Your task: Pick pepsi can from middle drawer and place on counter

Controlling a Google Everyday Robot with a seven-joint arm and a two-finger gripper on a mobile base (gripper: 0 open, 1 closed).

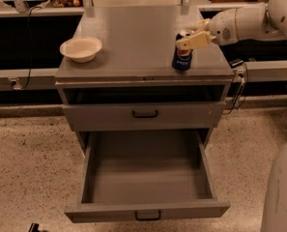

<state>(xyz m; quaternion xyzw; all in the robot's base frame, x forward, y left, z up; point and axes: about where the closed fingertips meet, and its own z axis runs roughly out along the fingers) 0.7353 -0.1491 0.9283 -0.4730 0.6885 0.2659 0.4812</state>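
The pepsi can [181, 58] stands upright on the grey counter [133, 33], near its right front corner. My gripper [190, 34] reaches in from the right and is opening at the can's top, with one cream finger [195, 41] across the front of it. The middle drawer [148, 210] is pulled wide open below, and its flat tray holds nothing.
A cream bowl [81, 49] sits on the counter's left side. A shut taller-faced drawer with a black handle [145, 114] is above the open drawer. My white arm [249, 21] comes in from the right. A pale ledge [22, 76] runs behind the cabinet. The floor is speckled.
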